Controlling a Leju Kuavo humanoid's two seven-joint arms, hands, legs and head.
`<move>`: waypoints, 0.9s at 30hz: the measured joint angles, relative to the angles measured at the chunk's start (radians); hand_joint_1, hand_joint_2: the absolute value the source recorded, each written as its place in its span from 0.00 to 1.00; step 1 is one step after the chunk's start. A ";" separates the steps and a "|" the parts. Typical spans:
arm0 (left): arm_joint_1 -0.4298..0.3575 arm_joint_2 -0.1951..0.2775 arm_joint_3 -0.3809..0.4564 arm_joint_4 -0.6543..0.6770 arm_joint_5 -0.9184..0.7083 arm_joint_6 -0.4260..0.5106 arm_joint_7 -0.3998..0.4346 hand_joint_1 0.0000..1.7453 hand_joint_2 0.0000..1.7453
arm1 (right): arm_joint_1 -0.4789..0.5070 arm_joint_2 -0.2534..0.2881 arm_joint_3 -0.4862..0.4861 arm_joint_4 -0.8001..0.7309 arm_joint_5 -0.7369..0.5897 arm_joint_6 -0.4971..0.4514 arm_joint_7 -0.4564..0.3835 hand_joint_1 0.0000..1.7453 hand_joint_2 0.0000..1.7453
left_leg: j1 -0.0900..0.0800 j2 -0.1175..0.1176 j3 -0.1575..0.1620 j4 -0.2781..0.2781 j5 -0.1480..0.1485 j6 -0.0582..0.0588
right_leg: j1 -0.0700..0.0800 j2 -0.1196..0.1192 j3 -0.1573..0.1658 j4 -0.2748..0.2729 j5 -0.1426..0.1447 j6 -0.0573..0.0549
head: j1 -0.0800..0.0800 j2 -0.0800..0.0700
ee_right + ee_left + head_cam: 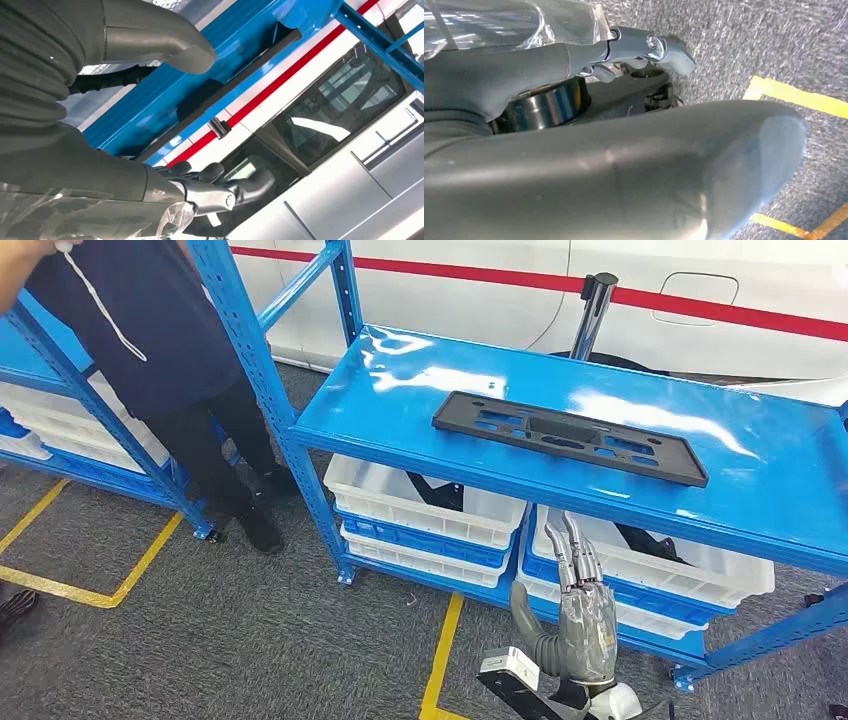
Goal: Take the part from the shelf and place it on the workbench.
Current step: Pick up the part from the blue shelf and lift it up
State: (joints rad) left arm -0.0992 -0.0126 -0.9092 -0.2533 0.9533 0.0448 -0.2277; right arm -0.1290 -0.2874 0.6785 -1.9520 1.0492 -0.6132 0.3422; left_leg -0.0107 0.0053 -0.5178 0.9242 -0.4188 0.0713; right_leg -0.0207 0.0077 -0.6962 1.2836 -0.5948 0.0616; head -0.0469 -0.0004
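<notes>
Below, white bins [420,502] with dark parts [440,490]; right robot hand [580,615] released, left [644,47] indiscernible.

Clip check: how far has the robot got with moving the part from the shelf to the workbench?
Barely started, by the look of it. The black part lies flat on the blue shelf top, untouched. The right hand is raised in front of the shelf, below the top's edge, fingers apart, holding nothing. The left hand hangs over the floor, empty. Grasping, carrying and placing remain.
</notes>
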 joint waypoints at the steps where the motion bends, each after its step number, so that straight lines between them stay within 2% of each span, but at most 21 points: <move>1: 0.000 0.000 0.000 0.000 0.000 0.000 0.000 0.00 0.00 | 0.001 -0.001 0.000 0.000 0.004 0.000 0.000 0.00 1.00 | 0.000 0.000 0.000 0.000 0.000 0.000 | 0.000 0.000 0.000 -0.003 0.008 0.000 | 0.000 0.000; 2: 0.000 0.000 0.000 0.000 0.000 0.000 0.000 0.00 0.00 | 0.002 -0.001 0.000 0.000 0.009 0.000 0.000 0.00 1.00 | 0.000 0.000 0.001 0.000 -0.001 0.000 | 0.000 -0.001 0.008 -0.019 0.021 0.000 | 0.000 0.000; 3: 0.000 0.000 -0.001 0.000 0.000 0.000 -0.001 0.00 0.00 | 0.004 -0.003 0.000 0.000 0.018 0.000 0.000 0.00 1.00 | 0.000 0.000 0.003 0.001 -0.002 -0.001 | -0.001 -0.001 0.023 -0.051 0.046 0.000 | 0.000 0.000; 5: 0.000 -0.001 -0.003 0.000 0.000 0.000 -0.003 0.00 0.00 | 0.004 -0.004 0.000 0.000 0.038 0.000 0.000 0.00 1.00 | -0.002 -0.001 0.007 0.005 -0.008 -0.007 | -0.002 -0.006 0.095 -0.198 0.115 -0.001 | 0.000 0.000; 6: -0.001 -0.001 -0.005 0.000 0.000 -0.001 -0.004 0.00 0.00 | 0.003 -0.005 0.000 0.000 0.048 0.000 0.001 0.00 1.00 | -0.004 -0.001 0.008 0.009 -0.013 -0.011 | -0.002 -0.007 0.125 -0.260 0.136 -0.004 | 0.000 0.000; 7: -0.001 -0.001 -0.007 0.000 0.000 -0.001 -0.006 0.00 0.00 | 0.003 -0.005 -0.001 0.000 0.058 0.001 0.002 0.00 1.00 | -0.006 0.000 0.007 0.012 -0.017 -0.015 | -0.002 -0.008 0.146 -0.304 0.147 -0.007 | -0.001 0.000; 8: -0.002 -0.001 -0.009 0.000 0.000 -0.001 -0.008 0.00 0.00 | 0.002 -0.005 -0.001 0.000 0.067 0.002 0.003 0.00 1.00 | -0.009 0.000 0.006 0.014 -0.021 -0.018 | 0.000 -0.007 0.152 -0.317 0.145 -0.012 | -0.001 0.000; 11: -0.002 0.000 -0.014 0.000 0.000 0.000 -0.013 0.00 0.00 | 0.002 -0.006 -0.001 0.000 0.091 0.007 0.006 0.00 1.00 | -0.005 0.000 0.000 0.034 -0.035 -0.027 | -0.001 -0.006 0.155 -0.319 0.143 -0.027 | -0.002 0.000; 13: -0.002 0.000 -0.016 0.000 0.000 0.000 -0.016 0.00 0.00 | 0.001 -0.006 -0.001 -0.001 0.100 0.011 0.010 0.00 1.00 | 0.001 -0.001 -0.044 0.126 -0.079 -0.041 | -0.005 -0.006 0.160 -0.320 0.140 -0.035 | -0.004 0.000; 15: -0.003 0.000 -0.019 0.000 0.000 0.000 -0.018 0.00 0.00 | 0.001 -0.006 -0.001 -0.001 0.103 0.014 0.014 0.00 1.00 | 0.007 -0.001 -0.123 0.274 -0.134 -0.052 | -0.004 -0.005 0.163 -0.320 0.135 -0.040 | -0.005 0.000; 16: -0.003 0.000 -0.020 0.000 0.000 0.000 -0.018 0.00 0.00 | 0.002 -0.006 -0.001 -0.001 0.103 0.015 0.016 0.00 1.00 | 0.009 -0.001 -0.155 0.325 -0.143 -0.054 | -0.004 -0.004 0.166 -0.320 0.132 -0.041 | -0.005 0.000; 17: -0.003 0.000 -0.021 0.000 0.001 0.000 -0.019 0.00 0.00 | 0.003 -0.006 -0.001 -0.001 0.103 0.016 0.018 0.00 1.00 | 0.009 -0.001 -0.171 0.341 -0.134 -0.054 | -0.004 -0.002 0.170 -0.320 0.128 -0.041 | -0.005 0.000; 18: -0.002 0.000 -0.022 0.000 0.001 0.000 -0.018 0.00 0.00 | 0.003 -0.007 -0.001 -0.001 0.103 0.017 0.020 0.00 1.00 | 0.009 -0.002 -0.164 0.310 -0.104 -0.051 | -0.003 0.000 0.177 -0.320 0.123 -0.040 | -0.006 0.000; 20: 0.000 0.001 -0.022 0.000 0.001 -0.001 -0.019 0.00 0.00 | 0.003 -0.007 -0.001 -0.001 0.103 0.020 0.021 0.00 1.00 | 0.006 -0.003 -0.106 0.164 -0.022 -0.038 | -0.003 0.003 0.193 -0.321 0.112 -0.036 | -0.006 0.000; 21: -0.001 0.001 -0.023 0.000 0.001 -0.002 -0.019 0.00 0.00 | 0.002 -0.007 -0.001 -0.001 0.103 0.021 0.022 0.00 1.00 | 0.003 -0.003 -0.076 0.095 0.005 -0.029 | -0.002 0.004 0.199 -0.322 0.107 -0.033 | -0.006 0.000; 22: -0.002 0.001 -0.023 0.000 0.001 -0.003 -0.019 0.00 0.00 | 0.001 -0.007 -0.001 -0.001 0.103 0.022 0.022 0.00 1.00 | -0.002 -0.003 -0.057 0.051 0.017 -0.023 | -0.002 0.005 0.202 -0.325 0.104 -0.029 | -0.006 0.000; 23: -0.003 0.002 -0.023 0.000 0.001 -0.003 -0.019 0.00 0.00 | 0.001 -0.007 -0.001 -0.001 0.102 0.023 0.022 0.00 1.00 | -0.006 -0.003 -0.050 0.033 0.016 -0.018 | -0.002 0.006 0.204 -0.328 0.102 -0.025 | -0.005 0.000; 26: -0.001 0.002 -0.023 0.000 0.003 -0.006 -0.020 0.00 0.00 | -0.001 -0.008 -0.001 -0.002 0.102 0.024 0.023 0.00 1.00 | -0.003 -0.003 -0.033 0.015 0.013 -0.015 | 0.001 0.005 0.210 -0.329 0.093 -0.012 | -0.005 0.000; 27: -0.002 0.002 -0.023 0.000 0.004 -0.007 -0.020 0.00 0.00 | -0.002 -0.008 -0.001 -0.002 0.102 0.025 0.023 0.00 1.00 | 0.000 -0.003 -0.023 0.008 0.012 -0.011 | 0.002 0.003 0.203 -0.306 0.080 -0.008 | -0.004 0.000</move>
State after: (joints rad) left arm -0.1012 -0.0109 -0.9327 -0.2531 0.9573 0.0380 -0.2476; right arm -0.1307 -0.2956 0.6777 -1.9544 1.1513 -0.5887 0.3654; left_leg -0.0108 0.0021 -0.5403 0.9318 -0.4067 0.0601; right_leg -0.0189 0.0110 -0.4936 0.9772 -0.5144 0.0535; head -0.0509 -0.0006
